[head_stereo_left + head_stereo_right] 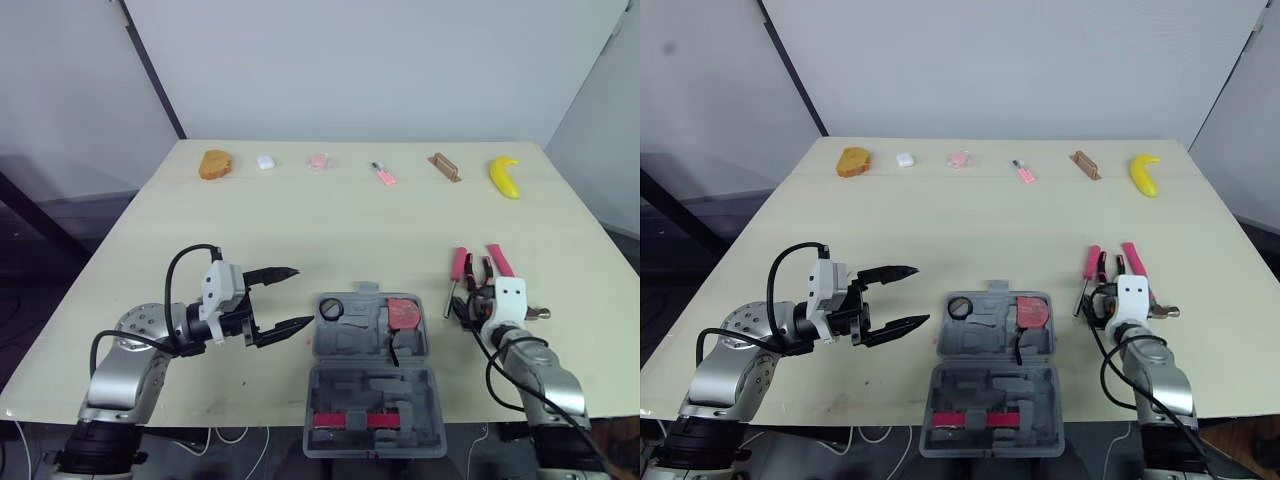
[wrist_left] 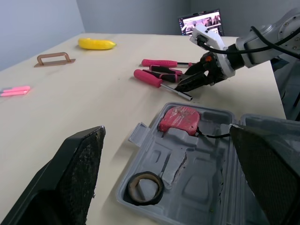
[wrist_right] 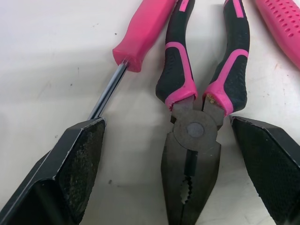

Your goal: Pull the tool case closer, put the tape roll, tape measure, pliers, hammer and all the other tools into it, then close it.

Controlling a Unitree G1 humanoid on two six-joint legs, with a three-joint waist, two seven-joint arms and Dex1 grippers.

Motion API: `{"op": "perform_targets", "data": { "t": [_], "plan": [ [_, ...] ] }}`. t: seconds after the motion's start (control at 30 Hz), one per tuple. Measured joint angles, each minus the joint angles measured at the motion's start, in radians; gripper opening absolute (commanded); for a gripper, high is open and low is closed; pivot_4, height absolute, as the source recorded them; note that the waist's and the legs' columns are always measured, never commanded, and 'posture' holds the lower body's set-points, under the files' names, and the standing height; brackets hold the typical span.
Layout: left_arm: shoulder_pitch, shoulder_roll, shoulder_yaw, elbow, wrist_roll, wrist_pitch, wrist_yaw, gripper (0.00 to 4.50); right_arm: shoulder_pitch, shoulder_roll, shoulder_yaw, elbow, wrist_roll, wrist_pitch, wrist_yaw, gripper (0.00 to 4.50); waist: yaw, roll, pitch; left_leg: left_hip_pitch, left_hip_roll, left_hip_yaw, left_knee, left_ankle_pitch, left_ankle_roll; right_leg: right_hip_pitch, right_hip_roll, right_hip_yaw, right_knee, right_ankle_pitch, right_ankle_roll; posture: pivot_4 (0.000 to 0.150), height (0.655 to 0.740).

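Left eye view: tool case (image 1: pixel 372 388) lies open near the table's (image 1: pixel 300 215) front edge, between the arms, so either one can reach it. tape roll (image 1: pixel 332 308) and tape measure (image 1: pixel 404 312) sit in moulded pockets of its far half. left gripper (image 1: pixel 303 296) hovers just beside the case's left side, fingers apart, holding nothing. Probably parked there to steady the case. right gripper (image 1: pixel 472 300) is low over the pliers (image 1: pixel 478 272), on the table right of the case.

Left wrist view: both pockets filled. screwdriver (image 2: pixel 149 78) lies loose on the table next to the pliers.

Right wrist view: fingers spread wide, straddling the pliers' pivot, not clamped. Looks like alignment for a pinch across the head. My guess is the pliers go into the case next.
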Motion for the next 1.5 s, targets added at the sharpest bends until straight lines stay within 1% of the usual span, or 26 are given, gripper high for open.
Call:
{"op": "perform_targets", "data": {
  "t": [0.03,0.07,0.13,0.17,0.2,0.23,0.27,0.57,0.7,0.77,0.87,1.07,1.2,1.23,1.27,1.3,1.43,1.5],
  "plan": [
    [-0.001,0.0,0.0,-0.009,-0.004,0.003,0.0,4.5,-0.001,0.006,-0.004,0.0,0.0,0.0,-0.009,3.73,0.0,0.0,0.0,0.0,0.0,0.0,0.0,0.0,0.0,0.0,0.0,0.0,0.0,0.0,0.0,0.15,0.74],
    [-0.002,0.0,0.0,-0.02,-0.012,0.006,0.0,4.5,-0.001,0.009,-0.008,0.0,0.0,0.0,-0.018,3.19,0.0,0.0,0.0,0.0,0.0,0.0,0.0,0.0,0.0,0.0,0.0,0.0,0.0,0.0,0.0,0.15,0.74],
    [-0.005,0.0,0.0,-0.024,-0.015,0.014,0.002,4.5,-0.001,0.01,-0.009,0.001,-0.002,0.0,-0.023,2.49,-0.001,0.0,0.0,0.0,0.0,0.0,0.0,0.0,0.0,0.0,0.0,0.0,0.0,0.0,0.0,0.15,0.74],
    [-0.005,0.0,0.0,-0.027,-0.017,0.02,0.003,4.5,-0.001,0.01,-0.01,0.002,-0.006,-0.001,-0.029,1.99,-0.002,0.0,0.0,0.0,0.0,0.0,0.0,0.0,0.0,0.0,0.0,0.0,0.0,0.0,0.0,0.15,0.74],
    [-0.005,0.0,0.0,-0.03,-0.019,0.024,0.004,4.5,-0.001,0.009,-0.01,0.003,-0.01,-0.001,-0.032,1.62,-0.002,0.0,0.0,0.0,0.0,0.0,0.0,0.0,0.0,0.0,0.0,0.0,0.0,0.0,0.0,0.15,0.74],
    [-0.005,-0.002,0.0,-0.037,-0.022,0.028,0.004,4.5,-0.001,0.006,-0.01,0.006,-0.015,-0.003,-0.035,1.02,-0.002,0.0,0.0,0.0,0.0,0.0,0.0,0.0,0.0,0.0,0.0,0.0,0.0,0.0,0.0,0.15,0.74],
    [-0.006,-0.003,0.0,-0.04,-0.023,0.031,0.004,4.5,-0.001,0.002,-0.007,0.006,-0.017,-0.003,-0.035,0.94,-0.003,0.0,0.0,0.0,0.0,0.0,0.0,0.0,0.0,0.0,0.0,0.001,0.0,0.0,0.0,0.15,0.74],
    [-0.016,-0.006,-0.001,-0.053,-0.031,0.046,0.002,4.5,0.0,0.001,0.001,-0.005,-0.034,0.001,-0.042,0.94,-0.002,0.0,0.0,0.0,0.0,0.0,0.0,0.0,0.0,0.0,0.0,0.001,0.0,0.0,0.0,0.15,0.74],
    [-0.026,-0.007,-0.007,-0.053,-0.032,0.048,0.0,4.5,0.006,-0.002,0.0,-0.063,-0.031,0.027,-0.049,0.94,-0.001,0.002,0.001,0.0,0.0,0.0,0.0,0.0,0.0,0.0,0.0,0.001,0.0,0.0,0.0,0.15,0.74],
    [-0.028,-0.008,-0.01,-0.056,-0.034,0.054,-0.002,4.5,0.019,-0.024,-0.003,-0.132,-0.018,0.05,-0.035,0.94,-0.001,0.002,0.002,0.0,0.0,0.0,0.0,0.0,0.0,0.0,0.0,0.001,0.0,0.0,0.0,0.15,0.74],
    [-0.029,-0.008,-0.011,-0.056,-0.038,0.06,-0.003,4.5,0.02,-0.035,-0.015,-0.173,-0.01,0.065,-0.027,0.94,-0.001,0.002,0.002,0.0,0.0,0.0,0.0,0.0,0.0,0.0,0.0,0.0,0.0,0.0,0.0,0.15,0.74],
    [-0.036,-0.005,-0.022,-0.056,-0.055,0.069,-0.024,4.5,0.068,-0.171,-0.016,-0.31,0.099,0.133,0.158,0.94,0.0,0.003,0.003,0.0,0.0,0.0,0.0,0.0,0.0,0.0,0.0,0.001,0.0,0.0,0.0,0.15,0.74],
    [-0.053,0.025,-0.027,-0.054,-0.062,0.069,-0.074,4.5,0.078,-0.352,0.005,-0.4,0.2,0.158,0.379,0.94,0.0,0.003,0.004,0.0,0.0,0.0,0.0,0.0,0.0,0.0,0.001,0.0,0.0,0.0,0.0,0.15,0.74],
    [-0.058,0.034,-0.027,-0.053,-0.063,0.068,-0.086,4.5,0.077,-0.39,0.021,-0.411,0.214,0.159,0.427,0.94,0.0,0.003,0.004,0.0,0.0,0.0,0.0,0.0,0.0,0.0,0.001,0.0,0.0,0.0,0.0,0.15,0.74],
    [-0.06,0.036,-0.027,-0.053,-0.063,0.068,-0.09,4.5,0.077,-0.402,0.027,-0.415,0.218,0.16,0.442,0.94,0.0,0.003,0.004,0.0,0.0,0.0,0.0,0.0,0.0,0.0,0.001,0.0,0.0,0.0,0.0,0.15,0.74],
    [-0.064,0.046,-0.027,-0.048,-0.064,0.066,-0.109,4.5,0.075,-0.447,0.061,-0.427,0.23,0.164,0.498,0.94,0.0,0.003,0.004,0.0,0.0,0.0,0.0,0.0,0.0,0.0,0.001,0.0,0.0,0.0,0.0,0.15,0.74],
    [-0.059,0.085,-0.023,-0.013,-0.067,0.048,-0.173,4.5,0.038,-0.56,0.19,-0.455,0.233,0.17,0.632,0.94,-0.001,0.002,0.006,0.0,0.0,0.0,0.0,0.0,0.0,0.0,0.001,0.0,-0.001,0.0,0.0,0.15,0.74],
    [-0.046,0.109,-0.013,-0.001,-0.068,0.036,-0.205,4.5,0.003,-0.591,0.251,-0.47,0.224,0.167,0.679,0.94,-0.001,0.001,0.007,0.0,0.0,0.0,0.0,0.0,0.0,0.0,0.001,0.0,-0.001,0.0,0.0,0.15,0.74]
  ]
}}
